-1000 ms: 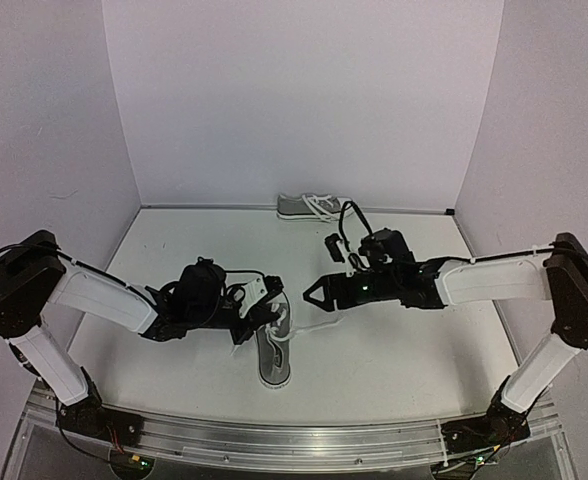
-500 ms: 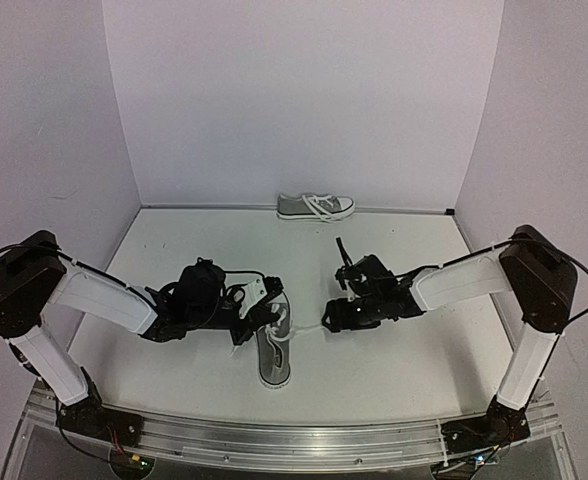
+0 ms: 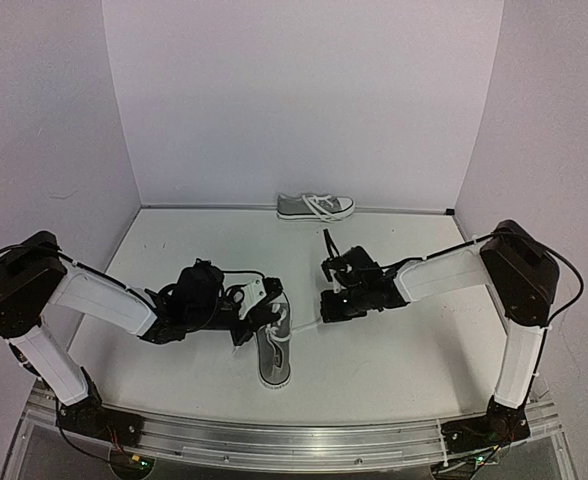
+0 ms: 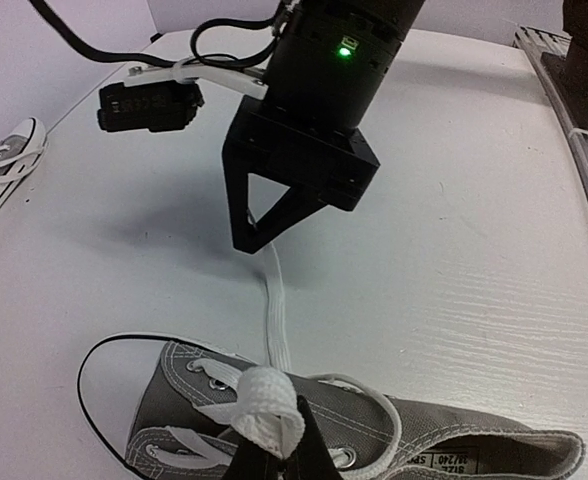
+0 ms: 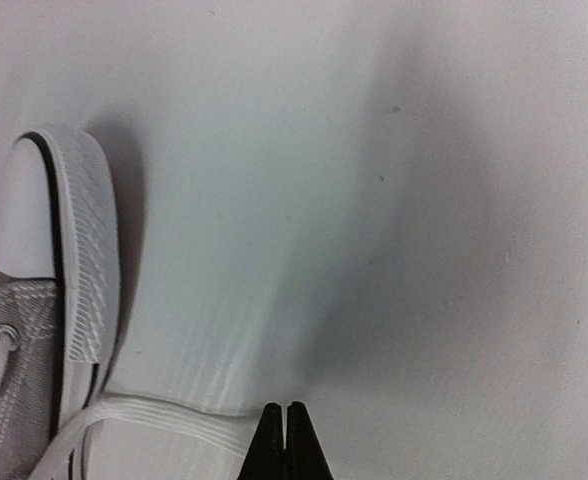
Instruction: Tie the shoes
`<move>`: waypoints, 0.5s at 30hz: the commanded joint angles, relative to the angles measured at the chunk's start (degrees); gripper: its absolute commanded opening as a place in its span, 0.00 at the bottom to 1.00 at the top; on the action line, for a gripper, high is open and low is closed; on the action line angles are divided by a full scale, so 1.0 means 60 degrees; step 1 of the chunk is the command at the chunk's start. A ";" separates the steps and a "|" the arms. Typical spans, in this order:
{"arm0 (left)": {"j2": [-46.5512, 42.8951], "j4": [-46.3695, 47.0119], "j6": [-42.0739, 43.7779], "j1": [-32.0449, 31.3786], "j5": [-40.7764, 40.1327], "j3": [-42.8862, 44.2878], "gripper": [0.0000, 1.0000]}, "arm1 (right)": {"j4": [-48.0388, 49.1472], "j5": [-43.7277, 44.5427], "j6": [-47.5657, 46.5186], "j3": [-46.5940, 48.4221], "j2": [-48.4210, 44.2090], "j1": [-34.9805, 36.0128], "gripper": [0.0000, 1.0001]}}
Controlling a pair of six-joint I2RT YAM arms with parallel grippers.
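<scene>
One grey shoe (image 3: 274, 352) with a white toe cap lies at the front centre, toe pointing away. My left gripper (image 4: 274, 455) is shut on a folded loop of its white lace (image 4: 264, 408) just above the eyelets. A free strand of the lace (image 4: 274, 318) runs over the table to my right gripper (image 3: 324, 317), which is down at the table just right of the shoe's toe (image 5: 24, 215). Its tips (image 5: 284, 415) are shut, and the lace's end (image 5: 164, 418) meets them. The other shoe (image 3: 316, 207) rests on its sole by the back wall.
White walls enclose the table (image 3: 404, 350) at the back and both sides. A metal rail (image 3: 274, 440) with the arm bases runs along the near edge. The right arm's cables (image 3: 334, 250) loop above its wrist.
My right arm has pulled back and dropped to the table beside the shoe's toe, and its jaws have gone from open to shut at the lace end. The left gripper has held still.
</scene>
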 commanded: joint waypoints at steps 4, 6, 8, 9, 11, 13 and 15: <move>0.0207 0.1026 0.0418 -0.0102 0.0545 -0.0222 0.00 | 0.0347 -0.0159 -0.1041 0.2163 -0.0932 0.0030 0.00; 0.0241 0.0836 0.0696 -0.0184 0.0521 -0.0193 0.00 | 0.0347 -0.0411 -0.1235 0.2828 -0.0865 0.0031 0.00; 0.0228 0.0839 0.0872 -0.0243 0.0465 -0.0221 0.00 | 0.0352 -0.0913 -0.1359 0.3472 -0.0656 0.0042 0.00; 0.0209 0.0874 0.0927 -0.0261 0.0454 -0.0247 0.00 | 0.0384 -0.1266 -0.1399 0.3745 -0.0514 0.0057 0.00; 0.0151 0.0980 0.1022 -0.0287 0.0454 -0.0324 0.00 | 0.0538 -0.1804 -0.1515 0.4247 -0.0177 0.0187 0.00; 0.0111 0.1016 0.1107 -0.0318 0.0403 -0.0370 0.00 | 0.0580 -0.2182 -0.1637 0.4673 0.0138 0.0420 0.00; 0.0087 0.0968 0.1208 -0.0342 0.0356 -0.0392 0.00 | 0.0583 -0.2495 -0.1629 0.5099 0.0586 0.0714 0.00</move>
